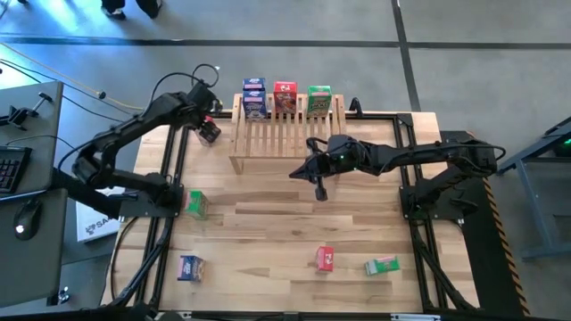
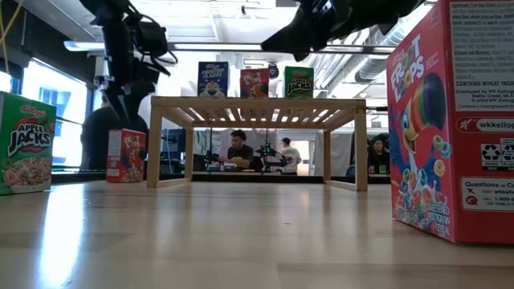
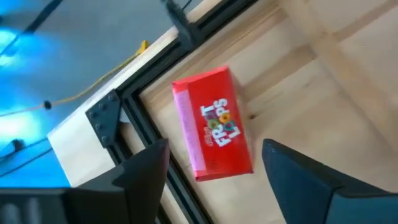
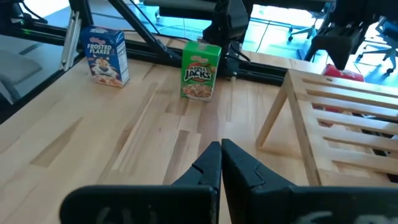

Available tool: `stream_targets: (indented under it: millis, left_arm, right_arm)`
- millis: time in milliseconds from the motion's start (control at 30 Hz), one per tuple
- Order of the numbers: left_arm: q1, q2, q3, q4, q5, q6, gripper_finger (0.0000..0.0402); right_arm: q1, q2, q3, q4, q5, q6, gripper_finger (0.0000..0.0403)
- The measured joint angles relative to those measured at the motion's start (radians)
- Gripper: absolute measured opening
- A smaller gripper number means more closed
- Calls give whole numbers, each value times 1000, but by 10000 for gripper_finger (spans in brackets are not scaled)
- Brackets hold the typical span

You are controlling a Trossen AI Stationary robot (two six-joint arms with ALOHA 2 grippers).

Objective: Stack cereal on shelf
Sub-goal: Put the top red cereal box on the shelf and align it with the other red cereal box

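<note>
The wooden shelf point(image 1: 285, 134) stands at the table's far side. On the far edge of its slatted top stand four cereal boxes: two blue point(image 1: 254, 96), one red point(image 1: 285, 96) and one green point(image 1: 319, 100). Another red cereal box point(image 3: 214, 130) stands upright on the table left of the shelf point(image 2: 126, 155). My left gripper point(image 3: 214, 171) hangs open just above this box, one finger toward either side, touching nothing. My right gripper point(image 1: 321, 192) hovers shut over the table in front of the shelf, with nothing in it point(image 4: 221, 162).
Loose boxes stand or lie on the table: green point(image 1: 196, 203) at the left, blue point(image 1: 190, 267) near left, red point(image 1: 325, 259) and a lying green one point(image 1: 382, 265) near right. A black frame rail point(image 3: 155, 124) runs close beside the red box.
</note>
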Motion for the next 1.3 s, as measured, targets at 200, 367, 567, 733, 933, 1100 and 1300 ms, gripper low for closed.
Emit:
stream_targets:
  millis: [200, 367, 567, 733, 933, 1100, 1300]
  left_arm:
    - [35, 55, 0, -23, 36, -25, 264]
    - [60, 100, 0, -20, 45, -26, 264]
    - [83, 141, 0, -14, 50, -17, 264]
    - [89, 155, 0, 1, 56, 8, 246]
    - [89, 155, 0, 2, 63, 30, 189]
    - [89, 121, 0, 0, 61, 58, 151]
    - [88, 3, 67, -57, 56, 81, 137]
  right_arm:
    - [2, 0, 0, 2, 0, -1, 0]
    - [4, 1, 0, 3, 0, -2, 0]
    - [4, 1, 0, 3, 0, -10, 0]
    - [4, 2, 0, 2, 0, -10, 0]
    - [4, 2, 0, 2, 0, -10, 0]
    - [4, 2, 0, 1, 0, -10, 0]
    - [4, 2, 0, 1, 0, -10, 0]
